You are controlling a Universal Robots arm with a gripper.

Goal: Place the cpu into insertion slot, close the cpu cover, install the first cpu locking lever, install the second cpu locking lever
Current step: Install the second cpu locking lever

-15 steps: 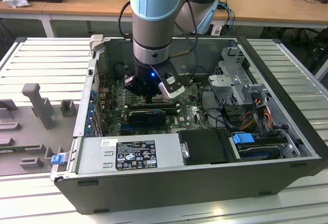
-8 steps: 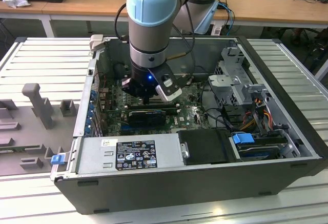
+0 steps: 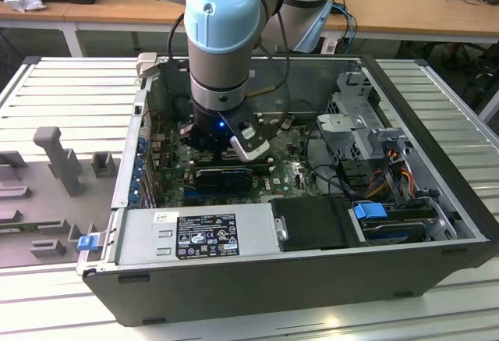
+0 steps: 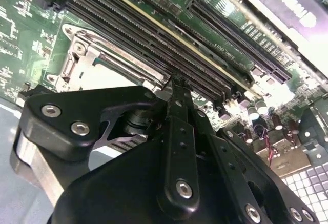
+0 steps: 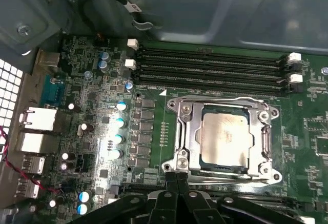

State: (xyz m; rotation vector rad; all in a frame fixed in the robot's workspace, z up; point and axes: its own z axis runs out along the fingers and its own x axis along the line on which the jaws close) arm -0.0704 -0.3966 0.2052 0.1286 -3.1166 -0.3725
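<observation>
CPU (image 5: 225,139) sits in the insertion slot (image 5: 189,131) right of centre in the first wrist view, cpu cover (image 5: 224,102) closed flat around it, memory slots (image 5: 210,70) just above. My tool (image 5: 177,175) at bottom centre, fingers pressed together, tips touching the socket frame's lower edge. Second wrist view: tool (image 4: 174,83) mid-frame, fingers together, holding nothing, socket frame at left. Exterior view: my arm (image 3: 222,37) reaches down into the open computer case (image 3: 165,282), centre frame.

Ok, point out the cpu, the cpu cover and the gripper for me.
cpu (image 5: 225,138), first wrist view, on its silvery metal top.
cpu cover (image 5: 186,131), first wrist view, on the frame's side bar beside the chip.
gripper (image 5: 178,175), first wrist view, at the fingertips next to the cover's edge.
</observation>
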